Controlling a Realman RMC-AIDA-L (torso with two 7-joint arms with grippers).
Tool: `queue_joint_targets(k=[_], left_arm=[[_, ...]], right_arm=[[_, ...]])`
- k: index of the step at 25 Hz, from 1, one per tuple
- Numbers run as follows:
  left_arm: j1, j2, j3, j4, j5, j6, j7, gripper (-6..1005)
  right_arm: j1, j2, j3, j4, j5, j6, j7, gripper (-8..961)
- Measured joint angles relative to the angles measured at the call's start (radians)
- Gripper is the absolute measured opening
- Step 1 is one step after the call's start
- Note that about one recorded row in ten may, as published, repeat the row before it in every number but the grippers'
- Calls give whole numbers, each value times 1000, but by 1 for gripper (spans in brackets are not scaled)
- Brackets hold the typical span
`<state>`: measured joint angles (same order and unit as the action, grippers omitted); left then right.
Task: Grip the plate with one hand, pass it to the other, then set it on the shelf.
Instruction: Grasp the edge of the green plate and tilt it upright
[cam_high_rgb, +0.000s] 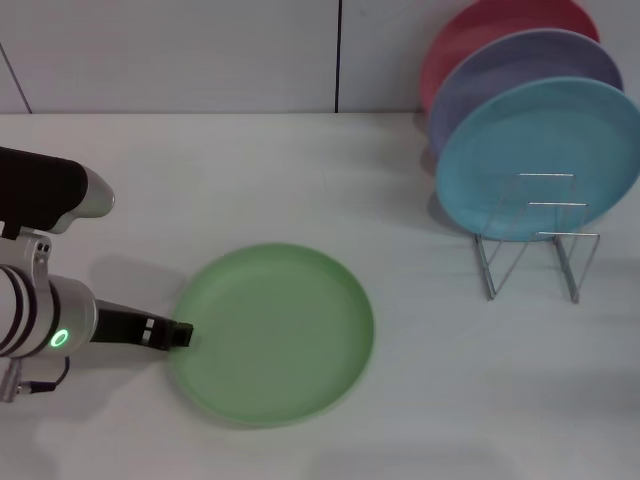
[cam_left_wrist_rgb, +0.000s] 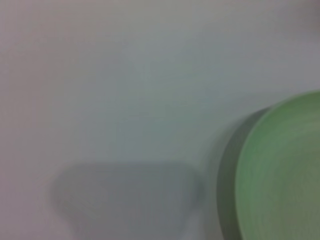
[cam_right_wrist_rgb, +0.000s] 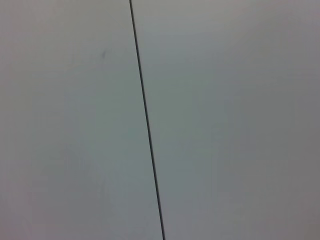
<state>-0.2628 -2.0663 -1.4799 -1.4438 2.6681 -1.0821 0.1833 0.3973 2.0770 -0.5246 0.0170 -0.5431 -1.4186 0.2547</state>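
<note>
1. While the left arm reaches in low from the left edge of the head view, the left gripper (cam_high_rgb: 180, 335) sits right at the near-left rim of the plate (cam_high_rgb: 272, 332). Whether its fingers are wide, narrow or already pinching the rim cannot be told; only a dark tip at the rim shows.
2. Plate lies flat on the white table (cam_high_rgb: 250, 180), front centre-left. From the left gripper it extends to the robot's right, so the approach line runs straight across the plate. Being round, it has no long axis; any point on the rim serves equally.
3. Left wrist view: green rim (cam_left_wrist_rgb: 280, 175) with its shadow on bare table beside it; no fingers in frame.
4. Shelf (cam_high_rgb: 538, 240) stands well apart on the right, a low wire rack. A light blue plate (cam_high_rgb: 540, 160) stands upright in it, a lavender plate (cam_high_rgb: 530, 75) and a red plate (cam_high_rgb: 500, 30) behind.
5. Right gripper not seen in the head view; its wrist camera shows only a pale panel with a dark seam (cam_right_wrist_rgb: 146, 120). Its finger state is unknown.
6. Judgement: left arm is clearly the nearer; grip step is in hand, while the handover and the placing are not yet done.
</note>
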Motion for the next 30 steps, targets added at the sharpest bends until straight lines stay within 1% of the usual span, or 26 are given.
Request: queue_joint_targets(k=[3,10,16,21,23,30], left_arm=[[-5,0,2,0,1,-12,-4,586],[-15,0,-2,-3,1,-31,-14,591],[-26,1,-1,-4,3,-43,-20,530],[-35,1,3,3,4,-50,-21,337],[-37,1,3,1,5,-56,-21,222],[-33,1,-1,-47,37,-63,-36,153]], right_arm=[[0,0,0,-2,0,0,0,830],[0,0,0,-2,0,2,0,829],[0,0,0,-2,0,2,0,829],[0,0,-1,-2,0,3,0,828],[0,0,-1,-2,0,3,0,828],[-2,0,-6,-2,0,2,1,828]])
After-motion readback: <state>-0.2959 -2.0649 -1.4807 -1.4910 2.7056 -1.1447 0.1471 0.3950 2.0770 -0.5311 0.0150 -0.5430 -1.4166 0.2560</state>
